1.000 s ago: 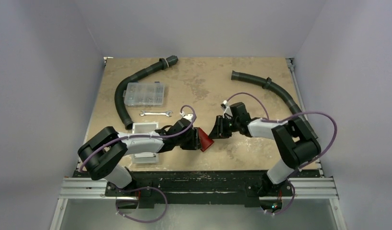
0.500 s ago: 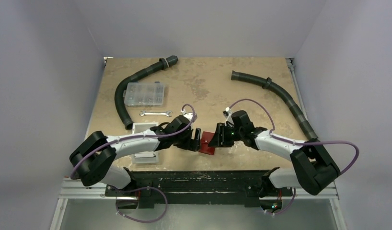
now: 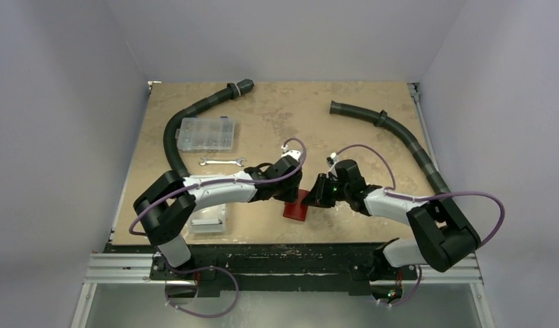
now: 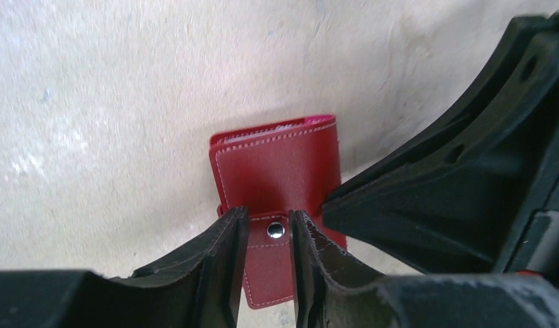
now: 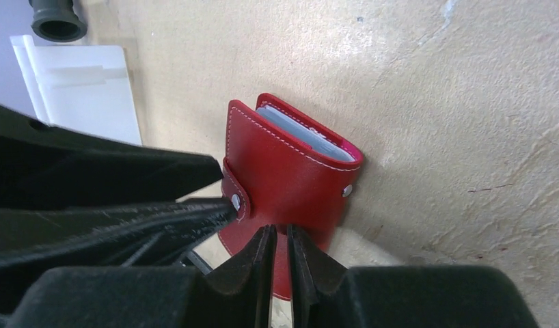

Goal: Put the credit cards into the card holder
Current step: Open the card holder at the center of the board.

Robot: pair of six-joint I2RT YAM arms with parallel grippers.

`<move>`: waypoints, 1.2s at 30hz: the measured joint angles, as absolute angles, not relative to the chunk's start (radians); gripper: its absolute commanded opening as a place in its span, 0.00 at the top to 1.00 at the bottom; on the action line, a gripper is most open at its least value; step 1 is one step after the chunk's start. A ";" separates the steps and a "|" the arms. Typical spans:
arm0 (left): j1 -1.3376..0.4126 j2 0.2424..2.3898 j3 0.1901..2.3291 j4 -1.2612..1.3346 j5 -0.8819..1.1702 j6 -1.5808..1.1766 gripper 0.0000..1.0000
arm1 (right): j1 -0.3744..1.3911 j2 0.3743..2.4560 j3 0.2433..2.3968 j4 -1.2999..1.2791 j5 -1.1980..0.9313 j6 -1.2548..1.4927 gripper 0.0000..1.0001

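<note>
Left gripper (image 4: 270, 231) is part open at the snap tab of the closed red card holder (image 4: 277, 167), with bare table (image 4: 92, 102) beyond. Right gripper (image 5: 281, 239), just opposite, has its fingers nearly together at the holder's near edge; whether it grips is unclear. Only the right wrist view shows the credit cards (image 5: 297, 133) inside.

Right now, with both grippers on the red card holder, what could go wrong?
The left gripper straddles the snap tab; a tug there might drag the card holder from the right gripper, which pinches only its edge. Cards show at the open side and could slide out if it tilts. The grippers sit very close and might collide.
</note>
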State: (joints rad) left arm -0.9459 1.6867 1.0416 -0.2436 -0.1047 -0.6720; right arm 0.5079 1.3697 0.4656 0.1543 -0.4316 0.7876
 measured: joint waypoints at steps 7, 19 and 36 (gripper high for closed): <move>-1.052 1.749 1.103 -0.346 -0.271 -0.722 0.56 | 0.502 1.412 0.440 0.242 -0.459 0.839 0.80; -1.082 1.785 1.135 -0.385 -0.379 -0.748 1.00 | 0.497 1.421 0.435 0.263 -0.471 0.848 0.80; -0.886 1.433 0.628 0.125 0.108 -0.786 1.00 | 0.511 1.467 0.544 0.125 -0.439 0.673 0.67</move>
